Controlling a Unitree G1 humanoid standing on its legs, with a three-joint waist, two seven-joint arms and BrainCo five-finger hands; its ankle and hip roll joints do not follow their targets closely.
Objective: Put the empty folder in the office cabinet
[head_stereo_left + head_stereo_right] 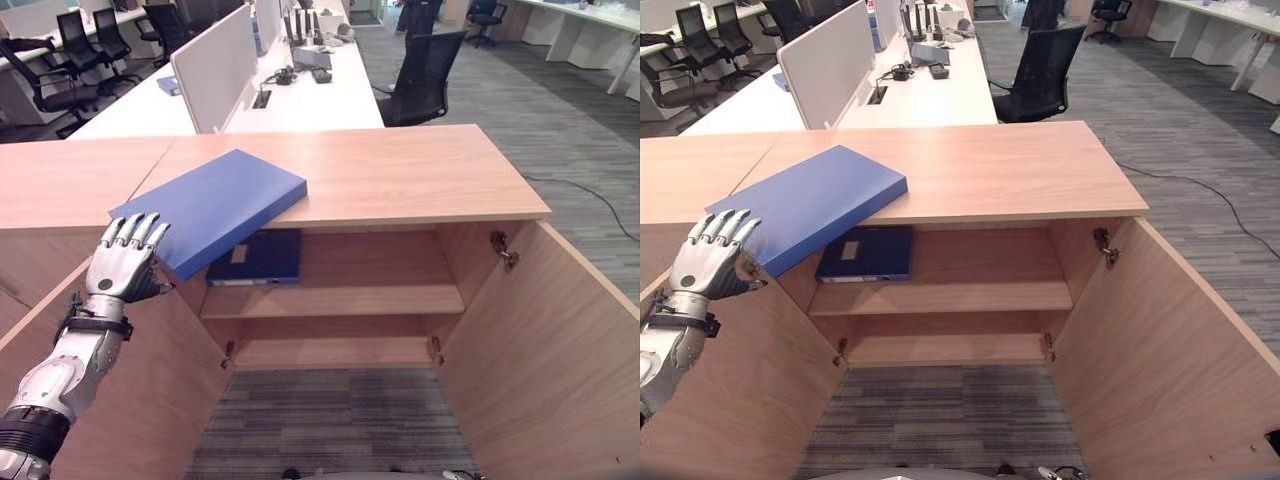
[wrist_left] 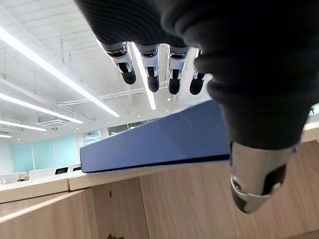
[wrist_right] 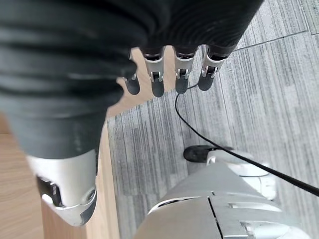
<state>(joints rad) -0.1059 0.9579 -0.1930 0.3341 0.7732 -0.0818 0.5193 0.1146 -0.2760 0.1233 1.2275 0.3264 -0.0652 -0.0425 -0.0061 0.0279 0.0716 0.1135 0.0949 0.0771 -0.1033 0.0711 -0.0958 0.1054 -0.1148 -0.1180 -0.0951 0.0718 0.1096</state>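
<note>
Blue folder (image 1: 215,207) lies at left of frame, overhanging the office cabinet (image 1: 400,175) top edge. Your left hand (image 1: 125,262), fingers straight, is close to its near corner. Right hand (image 3: 164,74) hangs relaxed. Risk, as I judge: an ungripped pull tips it floorward.

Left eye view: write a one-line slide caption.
Left hand, fingers straight, reaches for the overhanging corner of the flat blue folder on the open wooden office cabinet.
</note>
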